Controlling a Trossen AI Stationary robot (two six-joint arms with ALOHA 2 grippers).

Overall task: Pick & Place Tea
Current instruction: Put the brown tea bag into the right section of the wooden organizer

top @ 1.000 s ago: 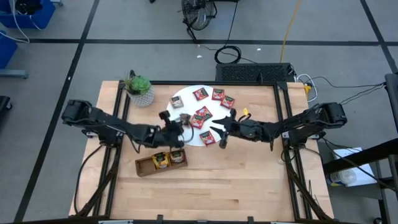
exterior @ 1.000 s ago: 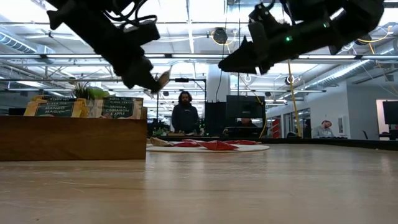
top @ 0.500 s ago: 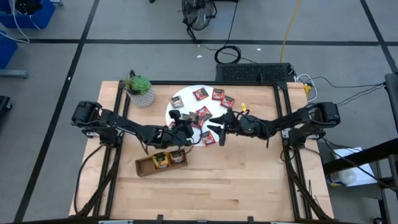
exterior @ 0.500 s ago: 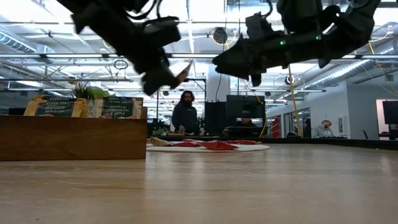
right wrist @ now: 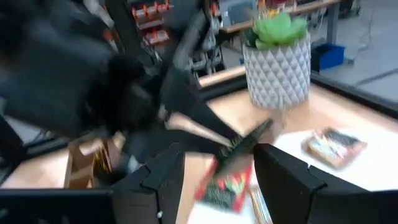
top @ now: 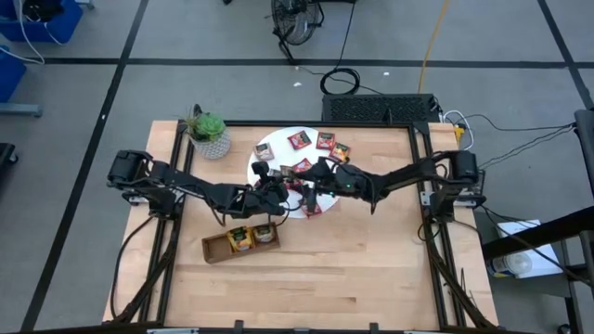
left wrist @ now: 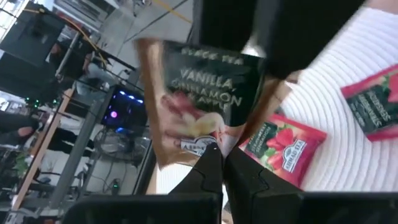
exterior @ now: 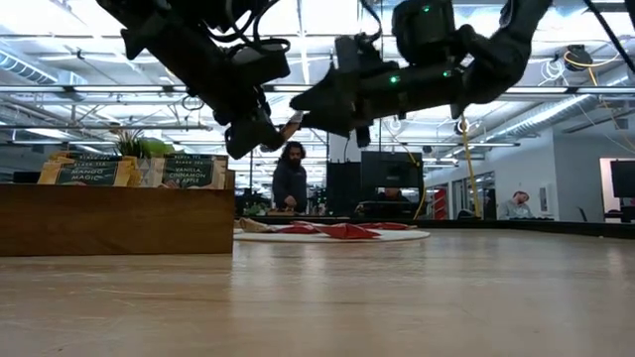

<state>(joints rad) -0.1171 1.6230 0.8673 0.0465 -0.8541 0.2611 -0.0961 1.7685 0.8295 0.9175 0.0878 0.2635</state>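
Note:
My left gripper is shut on a brown tea sachet labelled vanilla, cinnamon and apple, held in the air over the near-left part of the white disc. My right gripper is open and faces it from the table's right. Its two fingers stand on either side of the sachet's free edge, and I see no touch. Several red sachets and a grey-brown one lie flat on the disc. In the low view the held sachet shows between the two grippers. My left gripper pinches the brown sachet between its two fingertips at the edge below the label. The fingers come from the table's left, slanting a little downward. The sachet stands out beyond the fingertips, lifted clear above the disc.
A brown wooden tray with sachets standing in it lies near the left arm, on the near side of the disc. A green potted plant stands at the far left corner. Bare wood spreads over the table's near half.
My right gripper has travelled toward the table's left, across the disc, up to the sachet in my left gripper, and has rolled about its own axis. My left gripper has carried the sachet a little toward the right and has rolled too, staying shut on it.

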